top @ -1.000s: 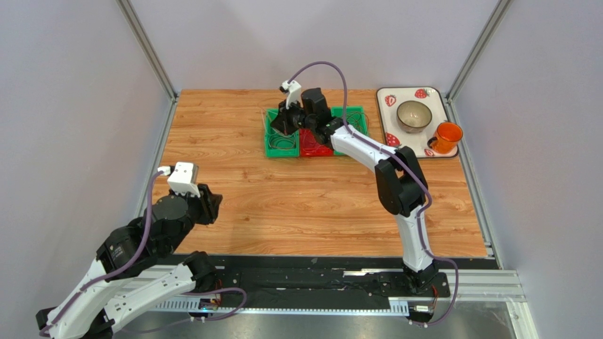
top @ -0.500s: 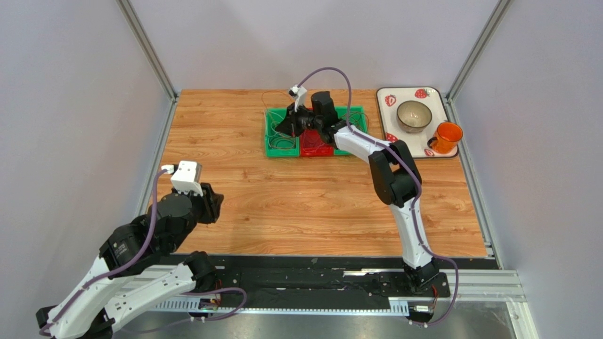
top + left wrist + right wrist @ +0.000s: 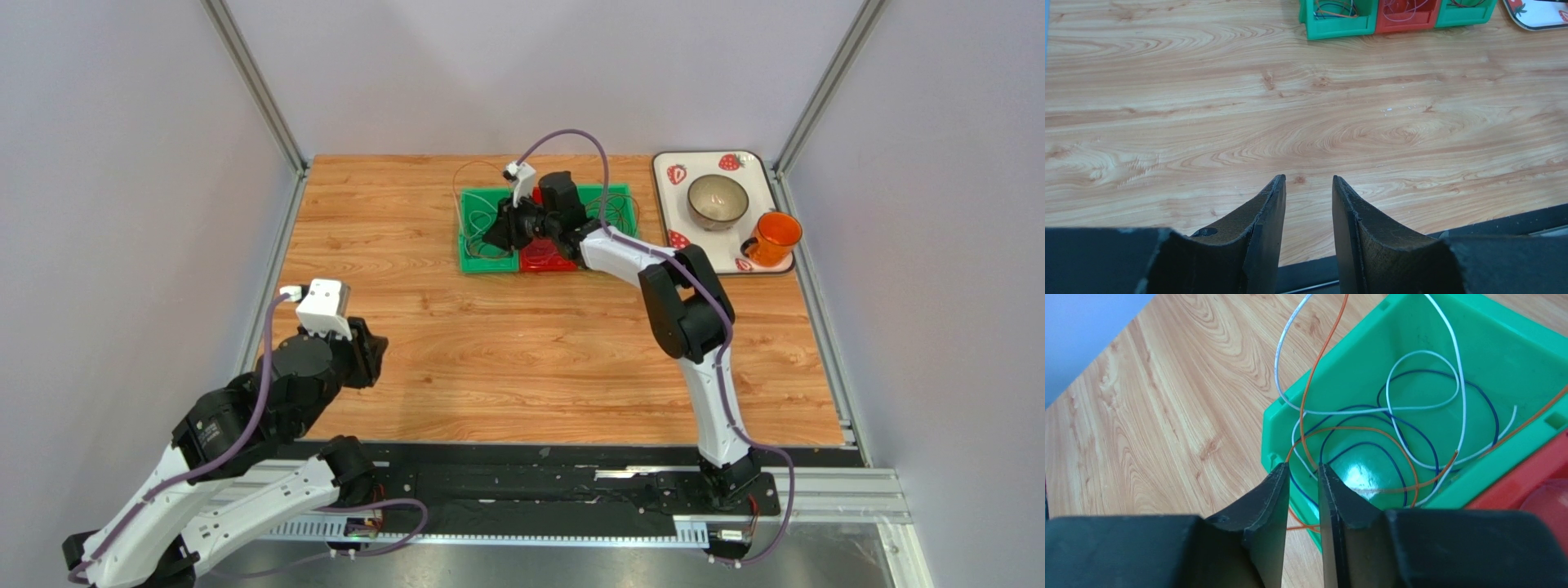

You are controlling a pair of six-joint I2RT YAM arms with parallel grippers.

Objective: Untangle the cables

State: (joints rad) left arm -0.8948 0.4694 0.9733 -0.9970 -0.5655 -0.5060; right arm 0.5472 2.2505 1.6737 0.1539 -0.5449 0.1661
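The cables point(image 3: 1386, 410) lie as a loose tangle of white, orange and blue loops in the bottom of the green bin point(image 3: 1333, 361). This is the leftmost of three bins standing side by side at the far middle of the table point(image 3: 491, 355). A white strand and the orange cable point(image 3: 1303, 435) climb over the bin's rim and out onto the wood.

My right gripper point(image 3: 1303, 471) hangs over the rim of that bin with its fingers a narrow gap apart. The orange cable runs down into the gap. The gap is wider than the cable, so I am not pinching it. Whether the cable touches either finger I cannot tell.

The red bin point(image 3: 1530, 484) stands against the green one, and a second green bin point(image 3: 620, 211) sits on its other side. Further right, a strawberry-patterned tray point(image 3: 761, 184) carries a bowl point(image 3: 715, 200) and an orange cup point(image 3: 773, 237).

My left gripper point(image 3: 1309, 180) is over the near left part of the table, well apart from the bins. Its fingers are parted with nothing between them and bare wood beneath.
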